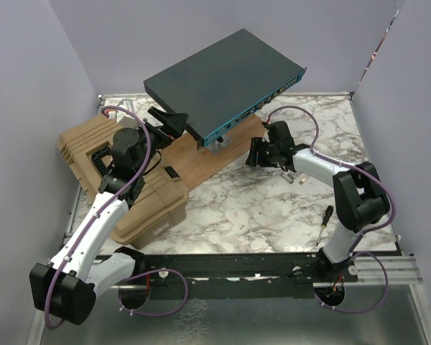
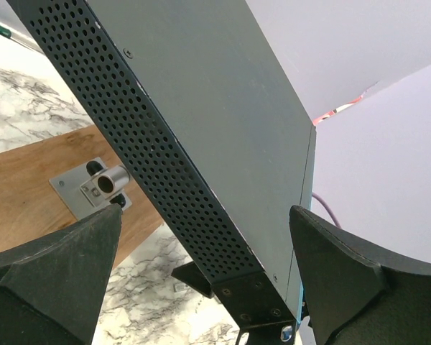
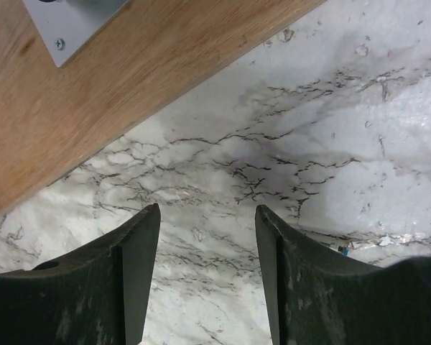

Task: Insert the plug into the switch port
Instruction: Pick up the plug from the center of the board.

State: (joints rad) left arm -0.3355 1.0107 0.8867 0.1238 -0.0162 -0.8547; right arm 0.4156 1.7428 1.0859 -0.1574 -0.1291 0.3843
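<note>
The switch is a flat dark grey box held tilted on a stand at the back, its teal front face turned toward the right. My left gripper is open at its near left corner. In the left wrist view its jaws stand wide on either side of the switch's perforated side, without touching it. My right gripper is open and empty, low over the marble beside the wooden board. A small pale piece lies by the right arm; I cannot tell if it is the plug.
A tan ribbed case sits at the left under my left arm. The wooden board carries the metal stand bracket. A screwdriver lies on the marble at the right. Purple walls close the back and sides.
</note>
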